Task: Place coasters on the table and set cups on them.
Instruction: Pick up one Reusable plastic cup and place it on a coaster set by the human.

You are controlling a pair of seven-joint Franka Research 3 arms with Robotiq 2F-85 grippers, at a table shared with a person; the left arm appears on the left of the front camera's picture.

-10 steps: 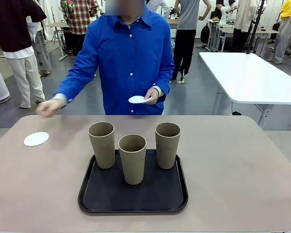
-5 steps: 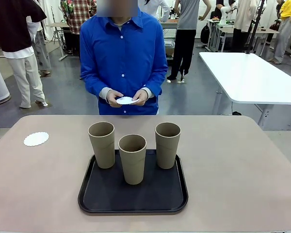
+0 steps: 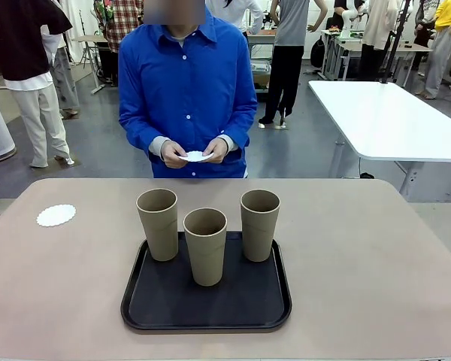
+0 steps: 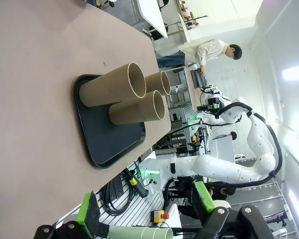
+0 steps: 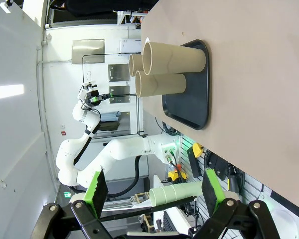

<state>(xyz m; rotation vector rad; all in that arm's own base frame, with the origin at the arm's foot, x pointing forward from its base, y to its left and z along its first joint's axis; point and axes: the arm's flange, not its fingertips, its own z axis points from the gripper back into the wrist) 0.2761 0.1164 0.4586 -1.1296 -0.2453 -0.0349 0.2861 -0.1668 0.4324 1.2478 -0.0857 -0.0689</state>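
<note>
One small round white paper doily with a lacy scalloped edge (image 3: 56, 215) lies flat at the far left of the wide beige-tan desk (image 3: 361, 263). It is well apart from everything else, with bare surface all round it, so a cup could be stood on it without crowding.

At the far side a person in a blue shirt holds a second white doily (image 3: 197, 156) level between the right hand (image 3: 167, 154) and the left hand (image 3: 216, 150), close to the body and off the desk. It seems to be being readied for laying down. Whether it is a single sheet or several cannot be told.

The three tall tapered tan-brown cups stand upright, mouths up, on a black rectangular tray (image 3: 207, 312) at the near middle: the left cup (image 3: 158, 223), the middle cup (image 3: 205, 245) set nearer, and the right cup (image 3: 259, 224). They are near one another but not touching, and none is on a doily yet.

The left tool (image 4: 147, 206) is spread wide with nothing between its green pads, and hangs off the desk, looking at the tray. The right tool (image 5: 154, 188) is equally spread and empty. That width would suit a cup's girth.
</note>
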